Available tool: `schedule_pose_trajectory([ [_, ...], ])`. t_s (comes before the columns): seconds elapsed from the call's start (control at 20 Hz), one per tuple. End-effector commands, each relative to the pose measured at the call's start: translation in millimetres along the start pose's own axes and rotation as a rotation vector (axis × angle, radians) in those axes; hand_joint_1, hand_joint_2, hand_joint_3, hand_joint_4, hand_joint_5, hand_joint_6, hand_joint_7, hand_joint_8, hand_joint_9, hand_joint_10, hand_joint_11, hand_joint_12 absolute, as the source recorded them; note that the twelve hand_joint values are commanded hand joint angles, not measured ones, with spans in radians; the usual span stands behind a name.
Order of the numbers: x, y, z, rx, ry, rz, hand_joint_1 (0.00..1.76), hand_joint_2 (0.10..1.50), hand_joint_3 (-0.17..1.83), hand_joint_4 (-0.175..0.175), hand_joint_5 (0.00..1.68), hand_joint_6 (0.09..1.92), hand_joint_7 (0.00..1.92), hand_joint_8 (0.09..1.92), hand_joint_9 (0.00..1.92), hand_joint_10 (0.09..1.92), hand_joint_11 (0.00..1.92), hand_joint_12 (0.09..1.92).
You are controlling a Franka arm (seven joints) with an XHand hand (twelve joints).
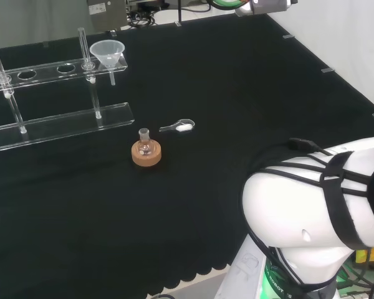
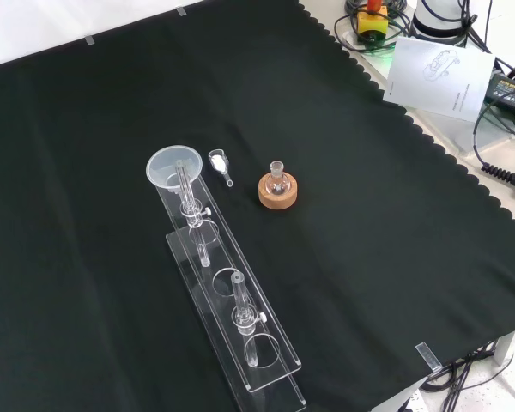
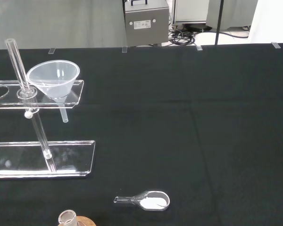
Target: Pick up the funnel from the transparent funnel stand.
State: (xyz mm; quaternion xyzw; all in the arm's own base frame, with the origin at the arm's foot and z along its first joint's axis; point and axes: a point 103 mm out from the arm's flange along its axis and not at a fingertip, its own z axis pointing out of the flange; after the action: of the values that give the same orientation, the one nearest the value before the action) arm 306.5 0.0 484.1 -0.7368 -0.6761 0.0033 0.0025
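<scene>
The funnel sits in the end hole of the clear stand, its wide mouth up and its stem hanging down through the top shelf. In the head view that end is the stand's right one; in the front view it is the far end, nearest the arm. A clear upright rod rises just beside the funnel, and the other holes along the shelf look open.

On the black cloth of the counter, near the stand, a small flask stands upright in a cork ring. Between it and the stand's end lies a little clear scoop with something white in its bowl; it touches neither. From the front, scoop and ring lie to the right of the funnel.

The arm's big white link bulks at the right of the head view, well apart from the stand. I can't tell whether the robot hand is released or clenched.
</scene>
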Motion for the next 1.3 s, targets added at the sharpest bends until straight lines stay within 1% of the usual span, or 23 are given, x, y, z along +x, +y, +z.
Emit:
schedule_pose_trajectory([
  [0.05,-1,0,0,-0.007,-0.005,-0.001,0.00,1.15,0.55,-0.002,0.13,0.18,0.01,0.43,0.11,0.62,0.02,1.29],
  [0.15,-1,0,-1,-0.009,-0.006,-0.001,0.00,1.20,0.45,-0.002,0.17,0.09,0.00,0.44,0.11,0.62,0.00,1.33],
  [0.5,1,1,1,-0.001,-0.006,0.003,0.00,1.22,0.41,-0.002,0.19,0.09,0.00,0.44,0.11,0.61,0.00,1.34],
  [0.8,-4,11,13,0.021,-0.010,0.032,0.00,1.22,0.41,-0.002,0.19,0.09,0.00,0.44,0.11,0.62,0.00,1.34],
  [1.0,-10,27,33,0.051,-0.007,0.058,0.00,1.22,0.40,-0.001,0.20,0.09,0.00,0.45,0.12,0.62,0.00,1.34],
  [1.1,-13,37,44,0.068,-0.007,0.061,0.00,1.22,0.40,-0.001,0.20,0.09,0.01,0.45,0.12,0.62,0.00,1.34],
  [1.2,-16,47,51,0.068,-0.008,0.059,0.00,1.22,0.40,-0.001,0.20,0.09,0.01,0.45,0.12,0.62,0.00,1.34],
  [1.3,-16,58,56,0.080,-0.012,0.044,0.00,1.22,0.40,-0.001,0.20,0.09,0.01,0.45,0.12,0.62,0.00,1.34],
])
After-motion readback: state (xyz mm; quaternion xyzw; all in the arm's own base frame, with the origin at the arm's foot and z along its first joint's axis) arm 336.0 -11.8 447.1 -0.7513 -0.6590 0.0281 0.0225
